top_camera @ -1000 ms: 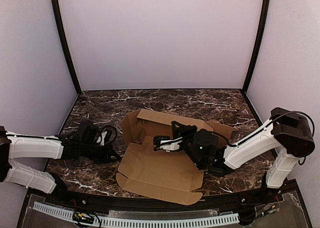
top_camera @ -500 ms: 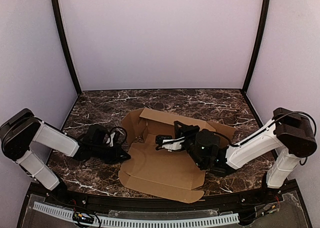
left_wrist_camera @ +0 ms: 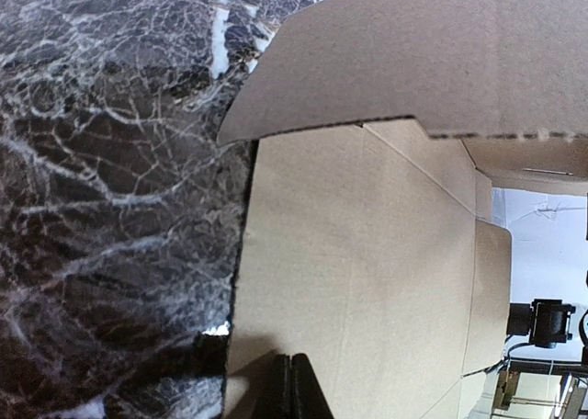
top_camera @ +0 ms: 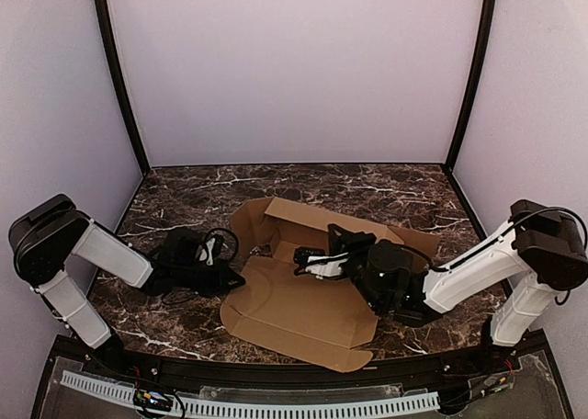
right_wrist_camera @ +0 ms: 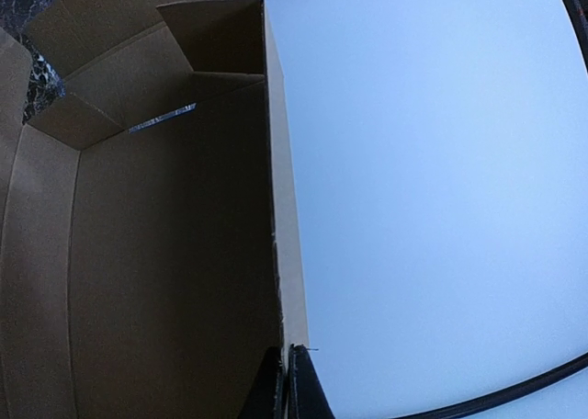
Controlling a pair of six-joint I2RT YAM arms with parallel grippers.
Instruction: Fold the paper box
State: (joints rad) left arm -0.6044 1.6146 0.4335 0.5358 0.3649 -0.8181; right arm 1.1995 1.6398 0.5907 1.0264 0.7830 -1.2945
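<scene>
The paper box (top_camera: 294,313), half-formed plain brown cardboard (likely light, stiff, bending only along its scored creases), lies flat-fronted on the veined marble table (top_camera: 184,185). The left gripper (top_camera: 234,279), closed, sits at its left edge. The right gripper (top_camera: 300,256), also closed, pinches the edge of the raised rear wall. Flap edges look the best hold.

One paper box (top_camera: 303,313). Two claws: left claw (top_camera: 237,280), right claw (top_camera: 299,254). One table (top_camera: 184,191).

Soft, even light overhead; faint shadows under the box (top_camera: 294,309). In the right wrist view its inside is dim against a glaring pale wall (right_wrist_camera: 432,208).
</scene>
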